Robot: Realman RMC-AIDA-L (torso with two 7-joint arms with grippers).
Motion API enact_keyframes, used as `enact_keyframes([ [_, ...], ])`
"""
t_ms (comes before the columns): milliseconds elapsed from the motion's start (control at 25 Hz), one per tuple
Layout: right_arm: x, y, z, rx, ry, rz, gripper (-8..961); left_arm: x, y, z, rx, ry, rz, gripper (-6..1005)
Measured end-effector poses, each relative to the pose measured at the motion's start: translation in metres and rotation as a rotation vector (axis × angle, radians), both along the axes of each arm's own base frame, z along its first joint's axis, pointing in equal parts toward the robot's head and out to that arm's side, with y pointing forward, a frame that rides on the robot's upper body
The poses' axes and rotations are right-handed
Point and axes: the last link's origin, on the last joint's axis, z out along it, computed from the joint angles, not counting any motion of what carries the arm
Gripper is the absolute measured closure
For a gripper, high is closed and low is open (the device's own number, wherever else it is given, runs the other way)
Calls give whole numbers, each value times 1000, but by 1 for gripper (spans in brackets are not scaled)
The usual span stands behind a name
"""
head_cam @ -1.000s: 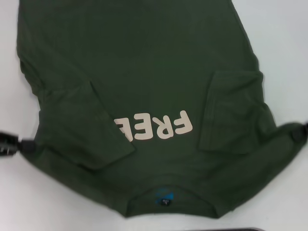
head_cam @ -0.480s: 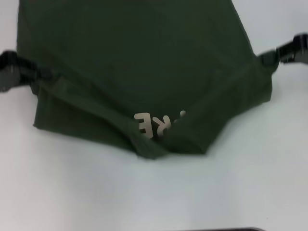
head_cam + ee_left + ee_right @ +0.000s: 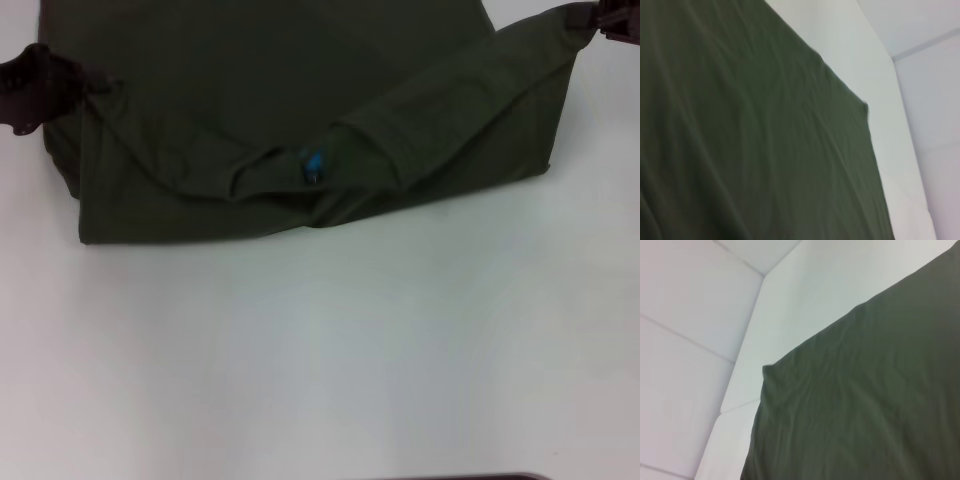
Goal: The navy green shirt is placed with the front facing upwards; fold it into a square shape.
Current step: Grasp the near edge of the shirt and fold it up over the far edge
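The navy green shirt (image 3: 280, 110) lies on the white table, its near collar end lifted and folded away from me over its body. The blue neck label (image 3: 313, 166) shows on the folded flap; the cream letters are hidden. My left gripper (image 3: 75, 85) at the left edge is shut on the shirt's left shoulder corner. My right gripper (image 3: 585, 20) at the top right is shut on the right shoulder corner. The left wrist view shows shirt cloth (image 3: 750, 135) and its far hem corner. The right wrist view shows the same cloth (image 3: 865, 405).
The white table (image 3: 320, 350) spreads bare in front of the folded shirt. A dark edge (image 3: 460, 477) shows at the bottom of the head view. Table edge and pale wall show past the shirt in the left wrist view (image 3: 920, 55) and the right wrist view (image 3: 715, 315).
Both grippers have carried the shirt's shoulder corners away from me, over the shirt's body. The collar end has flipped over; the letters have gone from view and the near table is now bare.
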Motion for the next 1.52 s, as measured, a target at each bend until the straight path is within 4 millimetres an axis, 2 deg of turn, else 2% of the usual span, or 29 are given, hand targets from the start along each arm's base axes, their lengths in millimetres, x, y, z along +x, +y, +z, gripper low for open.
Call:
enact_keyframes([
  [320,12,6,-15,85,-12,-71,944,-4,7,-12,98,-35,51,893],
  [640,12,16,-13,164,-24,-77,944,-1,15,-8,177,-71,60,889],
  [880,6,30,-12,229,-67,-43,944,2,25,-4,215,-48,64,886],
  [1320,-16,51,-47,255,-156,21,944,3,33,-10,250,-9,69,880],
  [1520,-19,60,-48,295,-206,15,944,8,40,-8,276,-2,57,877],
])
